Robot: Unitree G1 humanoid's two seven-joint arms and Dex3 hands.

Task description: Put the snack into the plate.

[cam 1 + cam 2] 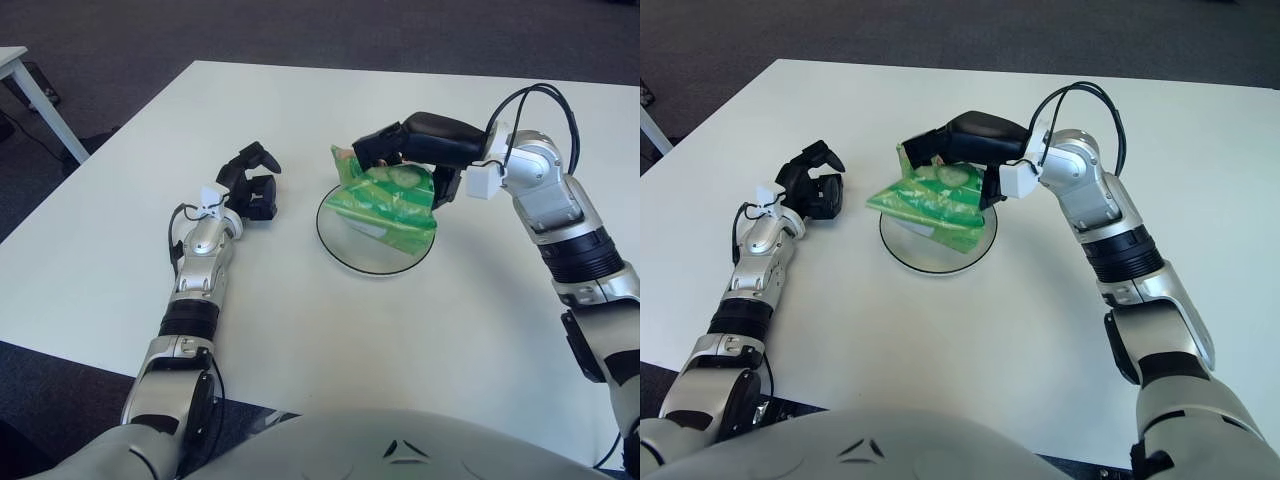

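The snack (388, 198) is a green crinkly bag with a white label, lying tilted over the plate (362, 256), a clear round dish with a dark rim at the table's middle. The bag's lower edge seems to touch the plate's near half. My right hand (392, 150) reaches in from the right, and its black fingers (930, 146) are closed on the bag's upper rear edge. My left hand (252, 184) shows left of the plate, a short gap away, its fingers relaxed and holding nothing.
The white table (300, 330) spreads wide around the plate. A cable loops above my right wrist (520, 110). Part of another white table (22, 62) stands off the far left corner, over dark floor.
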